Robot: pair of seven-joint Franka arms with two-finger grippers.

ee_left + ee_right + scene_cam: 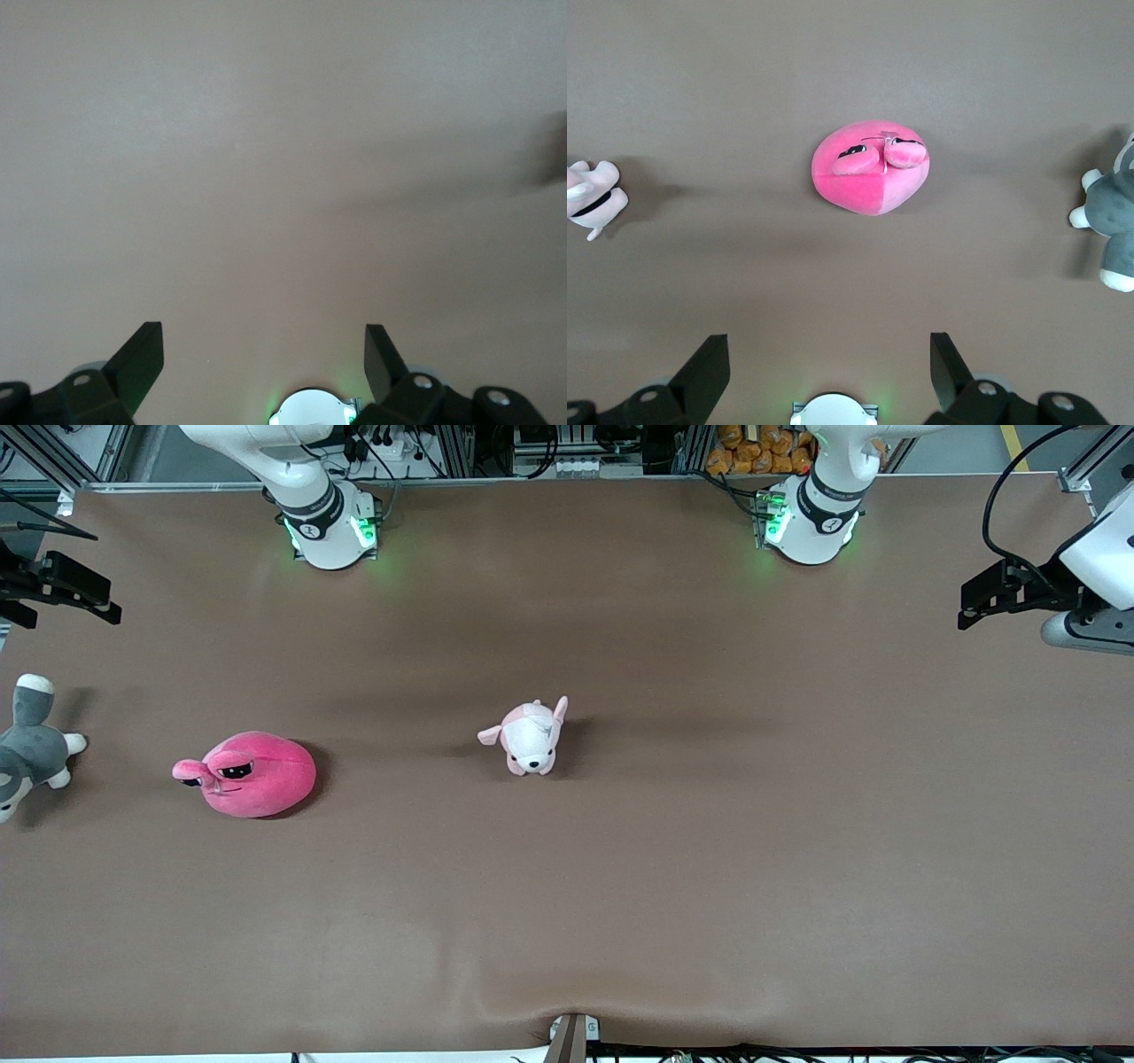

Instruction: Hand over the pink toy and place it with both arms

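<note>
The pink toy (pixel 252 773), a round hot-pink plush with sleepy black eyes, lies on the brown table toward the right arm's end. It also shows in the right wrist view (pixel 870 168), well clear of the fingers. My right gripper (pixel 104 607) hangs high over the table edge at the right arm's end, open and empty (pixel 830 354). My left gripper (pixel 970 607) hangs high over the left arm's end, open and empty (pixel 264 350), with only bare table under it.
A pale pink-and-white puppy plush (pixel 530 738) lies near the table's middle; it shows at the edge of the right wrist view (pixel 589 197). A grey-and-white plush (pixel 31 748) lies at the right arm's end, beside the pink toy (pixel 1112 217). The arm bases (pixel 328 531) stand along the table's edge farthest from the front camera.
</note>
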